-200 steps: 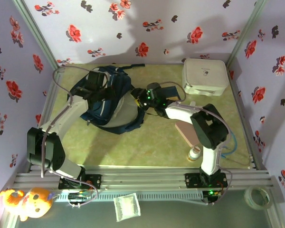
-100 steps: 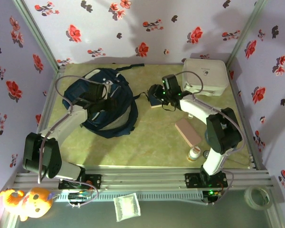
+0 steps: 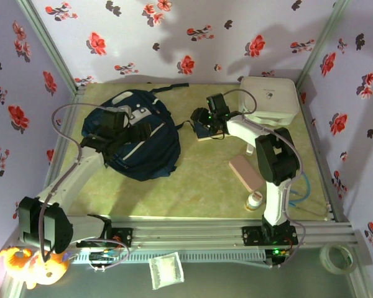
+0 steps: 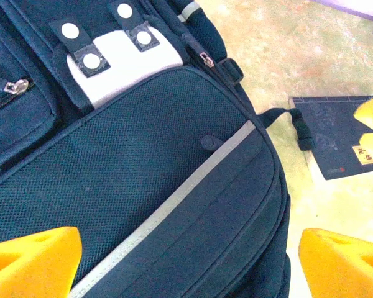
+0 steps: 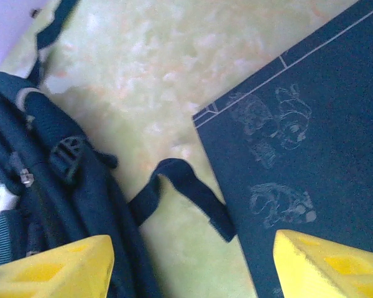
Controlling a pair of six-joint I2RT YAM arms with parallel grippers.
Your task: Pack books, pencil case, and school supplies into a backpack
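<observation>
The navy backpack (image 3: 150, 155) lies flat at the back left, front side up, with pale tabs (image 4: 121, 53) and a grey stripe (image 4: 193, 180). My left gripper (image 3: 134, 132) hovers over it, open; its yellow fingertips (image 4: 31, 261) straddle the front pocket with nothing held. A dark-blue book (image 3: 206, 134) lies right of the backpack. My right gripper (image 3: 202, 119) is open above the book's left edge (image 5: 311, 143), one fingertip (image 5: 329, 267) over the cover, the other toward the backpack (image 5: 43, 180). A loose strap end (image 5: 186, 192) rests between them. The pinkish-tan pencil case (image 3: 245, 172) lies at the right.
A white rounded box (image 3: 268, 99) stands at the back right corner. A small white bottle (image 3: 255, 200) stands near the right arm's base. Bare green tabletop (image 3: 193, 186) stretches across the middle and front. Flowered walls close in three sides.
My left gripper opened and released the backpack, which dropped flat and closed. The right gripper left the backpack, swung back to the book and opened wider.
</observation>
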